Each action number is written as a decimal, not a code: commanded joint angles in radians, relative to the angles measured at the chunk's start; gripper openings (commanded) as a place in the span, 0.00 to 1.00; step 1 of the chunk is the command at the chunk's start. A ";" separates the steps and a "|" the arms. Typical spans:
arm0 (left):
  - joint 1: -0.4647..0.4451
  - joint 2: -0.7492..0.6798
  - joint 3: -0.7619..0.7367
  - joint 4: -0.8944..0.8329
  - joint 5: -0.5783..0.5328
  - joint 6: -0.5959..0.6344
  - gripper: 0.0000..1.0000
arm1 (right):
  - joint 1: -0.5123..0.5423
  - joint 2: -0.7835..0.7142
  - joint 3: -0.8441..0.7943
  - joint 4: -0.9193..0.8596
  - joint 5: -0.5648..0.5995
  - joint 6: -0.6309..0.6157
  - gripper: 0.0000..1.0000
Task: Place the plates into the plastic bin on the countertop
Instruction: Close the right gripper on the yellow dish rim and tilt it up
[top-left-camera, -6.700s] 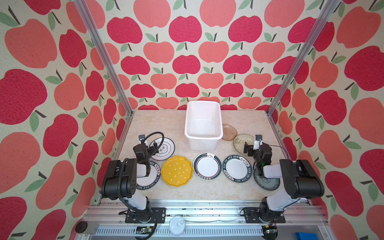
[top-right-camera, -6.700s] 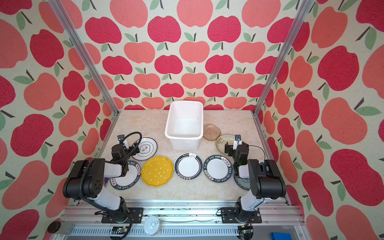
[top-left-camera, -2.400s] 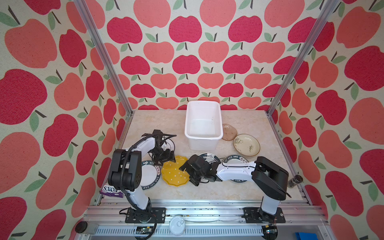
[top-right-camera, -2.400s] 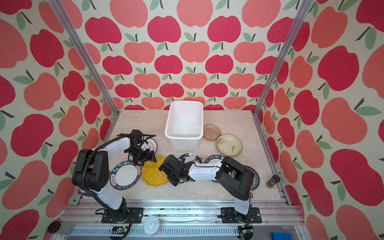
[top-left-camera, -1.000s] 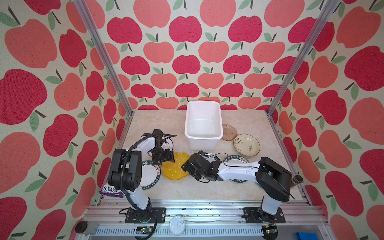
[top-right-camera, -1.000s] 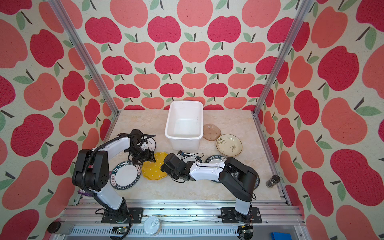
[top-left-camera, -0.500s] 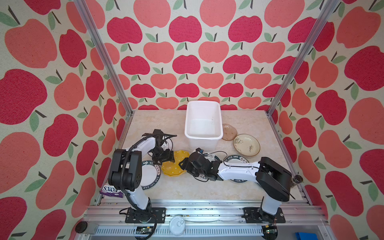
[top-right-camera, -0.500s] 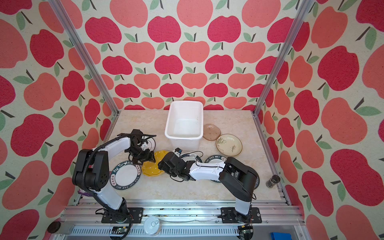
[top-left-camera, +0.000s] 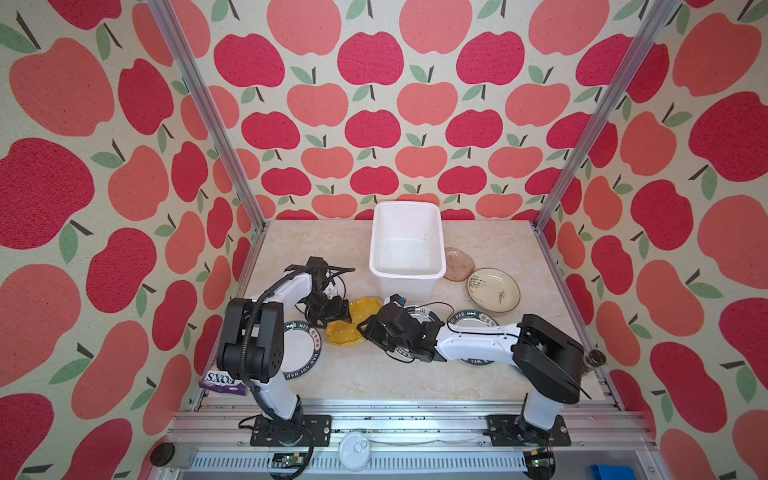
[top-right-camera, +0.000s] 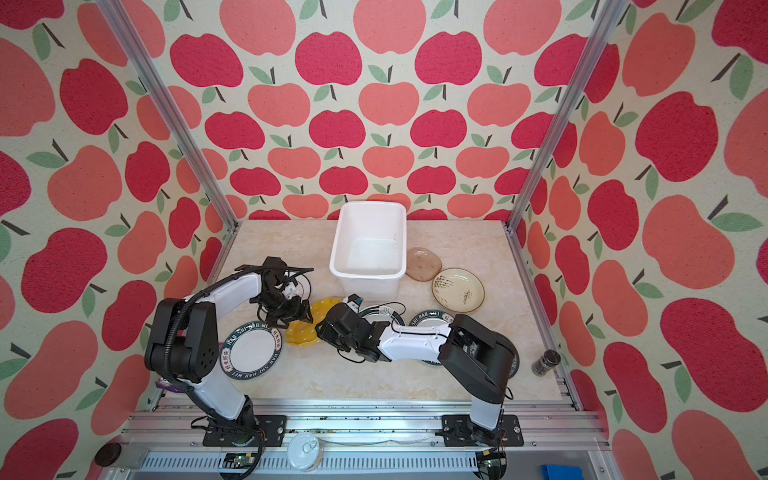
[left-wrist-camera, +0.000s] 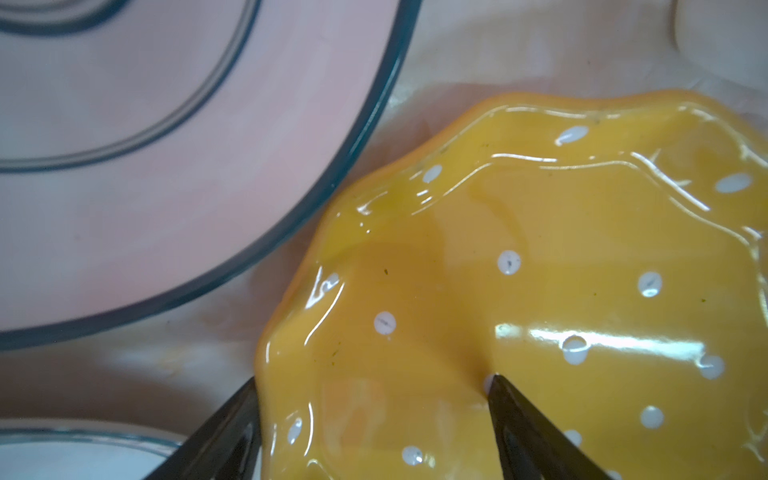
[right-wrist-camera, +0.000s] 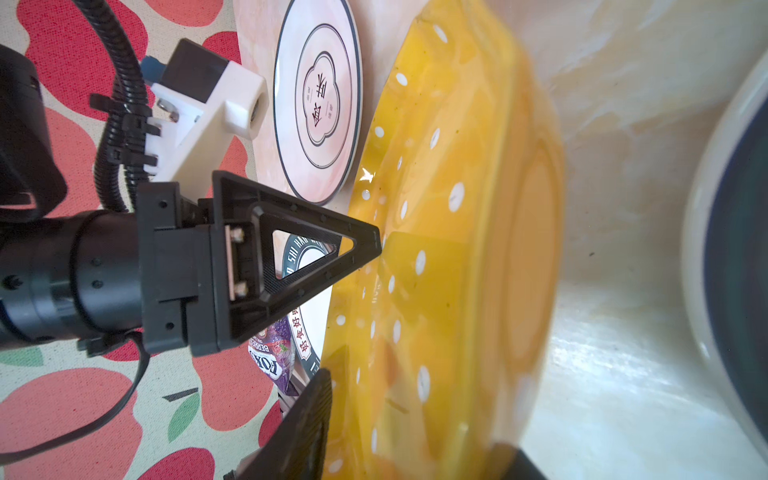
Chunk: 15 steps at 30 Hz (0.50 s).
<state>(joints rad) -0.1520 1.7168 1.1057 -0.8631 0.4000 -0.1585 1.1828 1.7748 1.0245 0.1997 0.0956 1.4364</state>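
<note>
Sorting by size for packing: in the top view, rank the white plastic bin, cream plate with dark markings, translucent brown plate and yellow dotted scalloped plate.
1. white plastic bin
2. cream plate with dark markings
3. translucent brown plate and yellow dotted scalloped plate: unranked; the yellow one is tilted and partly hidden.

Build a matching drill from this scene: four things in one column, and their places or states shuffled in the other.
Things
1. yellow scalloped white-dotted plate
2. white plastic bin
3. translucent brown plate
4. cream plate with dark brush marks

Places or states
A. holds no plates
B. tilted, one edge raised
C. lying flat, farthest right of the four
D. just beside the bin's right wall

Pairs: 1-B, 2-A, 3-D, 4-C
</note>
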 joint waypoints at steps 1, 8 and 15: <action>-0.029 0.001 0.020 -0.037 0.085 0.000 0.85 | 0.014 -0.060 0.040 0.054 -0.008 0.007 0.40; -0.029 0.013 0.042 -0.036 0.096 -0.014 0.85 | 0.014 -0.097 0.017 -0.005 0.010 0.038 0.30; -0.029 0.004 0.045 -0.031 0.089 -0.033 0.85 | 0.014 -0.141 0.022 -0.095 0.022 0.037 0.21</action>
<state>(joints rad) -0.1795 1.7168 1.1290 -0.8715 0.4713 -0.1692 1.1896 1.7054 1.0245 0.0795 0.0967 1.4792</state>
